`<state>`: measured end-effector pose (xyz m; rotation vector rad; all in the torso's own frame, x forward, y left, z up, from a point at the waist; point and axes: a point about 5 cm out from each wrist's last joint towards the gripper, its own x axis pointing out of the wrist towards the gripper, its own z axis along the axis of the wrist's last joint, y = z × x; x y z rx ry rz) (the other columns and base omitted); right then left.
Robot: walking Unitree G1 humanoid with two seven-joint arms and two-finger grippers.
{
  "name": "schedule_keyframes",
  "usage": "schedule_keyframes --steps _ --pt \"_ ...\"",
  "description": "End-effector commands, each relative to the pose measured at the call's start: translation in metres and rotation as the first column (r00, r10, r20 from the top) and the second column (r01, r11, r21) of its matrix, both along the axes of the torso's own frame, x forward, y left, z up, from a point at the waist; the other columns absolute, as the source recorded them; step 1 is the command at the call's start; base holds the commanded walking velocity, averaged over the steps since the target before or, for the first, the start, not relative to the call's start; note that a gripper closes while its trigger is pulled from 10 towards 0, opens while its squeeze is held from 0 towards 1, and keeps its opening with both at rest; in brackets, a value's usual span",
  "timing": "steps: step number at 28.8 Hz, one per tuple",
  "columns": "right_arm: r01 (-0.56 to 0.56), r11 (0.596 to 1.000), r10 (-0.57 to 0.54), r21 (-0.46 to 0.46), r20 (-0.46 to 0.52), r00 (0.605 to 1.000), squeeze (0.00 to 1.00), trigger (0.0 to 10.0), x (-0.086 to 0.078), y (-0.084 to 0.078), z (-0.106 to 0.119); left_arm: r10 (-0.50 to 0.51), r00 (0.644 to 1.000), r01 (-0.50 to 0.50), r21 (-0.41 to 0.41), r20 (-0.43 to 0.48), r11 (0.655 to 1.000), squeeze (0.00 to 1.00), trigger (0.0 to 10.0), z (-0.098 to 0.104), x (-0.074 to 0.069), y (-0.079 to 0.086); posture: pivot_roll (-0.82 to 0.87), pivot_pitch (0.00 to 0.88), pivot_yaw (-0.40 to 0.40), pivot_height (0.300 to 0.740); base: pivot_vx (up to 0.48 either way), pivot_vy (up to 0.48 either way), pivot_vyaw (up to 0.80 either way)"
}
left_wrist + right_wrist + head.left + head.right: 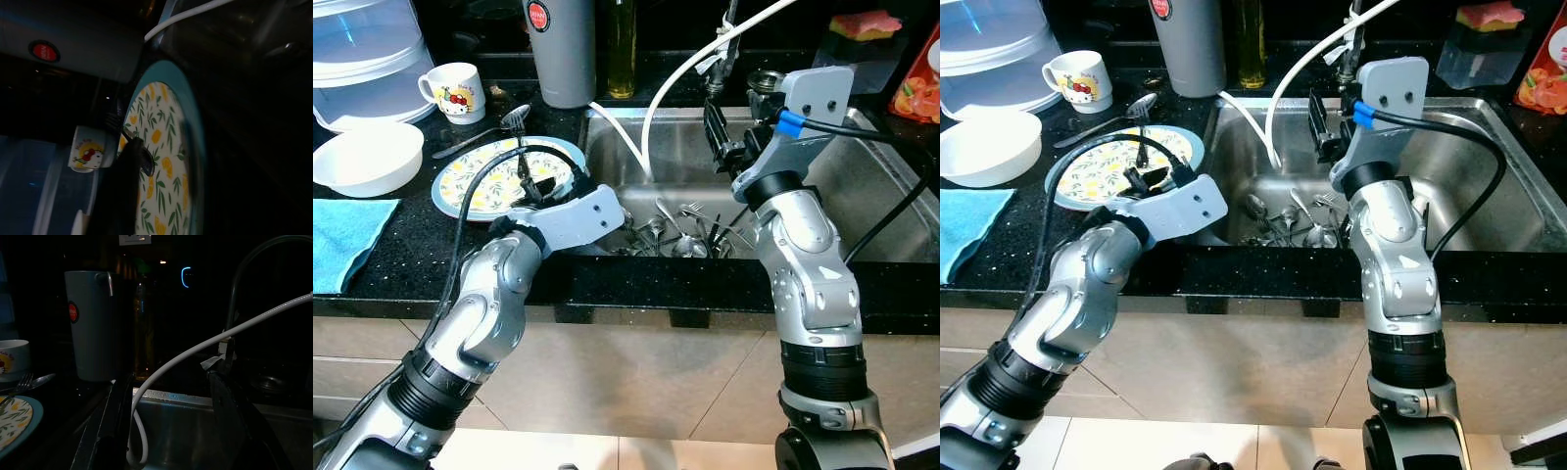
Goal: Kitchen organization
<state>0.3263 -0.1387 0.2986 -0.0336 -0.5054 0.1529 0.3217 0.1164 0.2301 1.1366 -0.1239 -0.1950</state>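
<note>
The black speckled stone counter [411, 264] carries everything, with the brushed steel sink [891, 206] sunk into it at 3 o'clock. At 10 o'clock stand a clear plastic container [362, 54] and a smooth white bowl [367, 157]; a soft blue cloth [342, 235] lies at 9 o'clock. A grey cylindrical canister [563, 49] stands at 12 o'clock, with a white hose [626, 137] looping from beside it down into the basin.

The round, teal-rimmed plate [475, 181] with its lemon-and-leaf pattern lies flat just beside the sink's edge. The left claw [530, 181] sits low over its centre; whether its fingers are parted or together cannot be told. The right claw [171, 426] hangs above the basin, fingers apart and holding nothing.

Shiny cutlery [680, 235] lies heaped on the sink floor; a spoon and fork [504, 122] rest at the plate's far rim, near a cartoon mug [455, 90].

The step appears to be gathering the plate. Glazed ceramic is slick and thin-edged, so gripping the rim squarely and lifting slowly should serve best.
</note>
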Motion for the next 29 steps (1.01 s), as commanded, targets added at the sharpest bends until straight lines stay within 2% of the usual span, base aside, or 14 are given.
schedule_keyframes --steps 1,2,3,6,7,9,10,11,13,16,19,22,27,29 --pt "-0.016 1.0 0.016 -0.004 0.006 1.0 0.0 10.0 0.0 0.003 0.001 -0.018 1.0 0.018 -0.035 0.004 0.999 1.0 10.0 0.004 -0.003 -0.003 0.12 0.105 0.058 0.74 0.0 0.0 0.0" --pt "-0.016 1.0 0.016 -0.003 0.007 1.0 0.0 10.0 0.0 0.003 0.001 -0.056 0.998 0.056 -0.051 0.015 0.997 0.31 10.0 0.008 -0.003 -0.009 0.11 0.104 0.057 0.74 0.0 0.0 0.0" --pt "-0.016 1.0 0.016 -0.003 0.008 1.0 0.0 10.0 0.001 0.004 0.002 -0.085 0.996 0.088 -0.089 0.034 0.992 0.0 10.0 0.013 -0.003 -0.014 0.11 0.104 0.056 0.74 0.0 0.0 0.0" --pt "-0.016 1.0 0.016 -0.002 0.009 1.0 0.0 10.0 0.001 0.004 0.002 -0.155 0.985 0.164 -0.126 0.074 0.978 0.0 10.0 0.021 -0.005 -0.025 0.11 0.104 0.054 0.74 0.0 0.0 0.0" --pt "-0.015 1.0 0.015 -0.003 0.009 1.0 0.0 10.0 0.001 0.003 0.002 -0.247 0.967 0.256 -0.22 0.067 0.941 0.0 10.0 0.027 -0.009 -0.038 0.11 0.103 0.054 0.74 0.0 0.0 0.0" --pt "-0.014 1.0 0.014 -0.003 0.009 1.0 0.0 10.0 0.001 0.003 0.002 -0.317 0.948 0.311 -0.345 0.039 0.886 0.0 10.0 0.032 -0.012 -0.048 0.11 0.103 0.054 0.74 0.0 0.0 0.0" --pt "-0.013 1.0 0.013 -0.003 0.008 1.0 0.0 10.0 0.001 0.003 0.002 -0.369 0.929 0.342 -0.447 0.026 0.827 0.0 10.0 0.037 -0.015 -0.054 0.11 0.102 0.053 0.74 0.0 0.0 0.0" --pt "-0.013 1.0 0.013 -0.003 0.008 1.0 0.0 10.0 0.001 0.003 0.002 -0.369 0.929 0.342 -0.447 0.026 0.827 0.0 10.0 0.037 -0.015 -0.054 0.11 0.102 0.053 0.74 0.0 0.0 0.0" --pt "-0.011 1.0 0.011 -0.004 0.01 1.0 0.0 10.0 0.001 0.002 0.002 -0.407 0.913 0.353 -0.571 0.035 0.741 0.0 10.0 0.051 -0.016 -0.059 0.1 0.102 0.053 0.74 0.0 0.0 0.0" --pt "-0.011 1.0 0.011 -0.004 0.011 1.0 0.0 10.0 0.001 0.002 0.003 -0.387 0.921 0.326 -0.61 0.035 0.722 0.0 10.0 0.056 -0.011 -0.058 0.1 0.1 0.052 0.74 0.0 0.0 0.0" --pt "-0.01 1.0 0.01 -0.003 0.016 1.0 0.0 10.0 0.001 0.002 0.004 -0.16 0.987 0.112 -0.655 -0.014 0.747 0.0 10.0 0.061 0.023 -0.034 0.1 0.097 0.049 0.74 0.0 0.0 0.0" --pt "-0.012 1.0 0.012 -0.002 0.018 1.0 0.0 10.0 0.002 0.002 0.005 -0.066 0.997 0.023 -0.663 -0.039 0.748 0.0 10.0 0.062 0.038 -0.02 0.1 0.094 0.047 0.74 0.0 0.0 0.0" --pt "-0.016 1.0 0.016 -0.004 0.023 1.0 0.0 10.0 0.001 0.003 0.006 0.111 0.979 -0.2 -0.719 -0.169 0.665 0.0 10.0 0.053 0.069 0.012 0.09 0.086 0.045 0.74 0.0 0.0 0.0" --pt "-0.016 1.0 0.016 -0.004 0.024 1.0 0.0 10.0 0.001 0.003 0.006 0.143 0.973 -0.23 -0.725 -0.181 0.649 0.0 10.0 0.052 0.073 0.017 0.09 0.085 0.044 0.74 0.0 0.0 0.0"
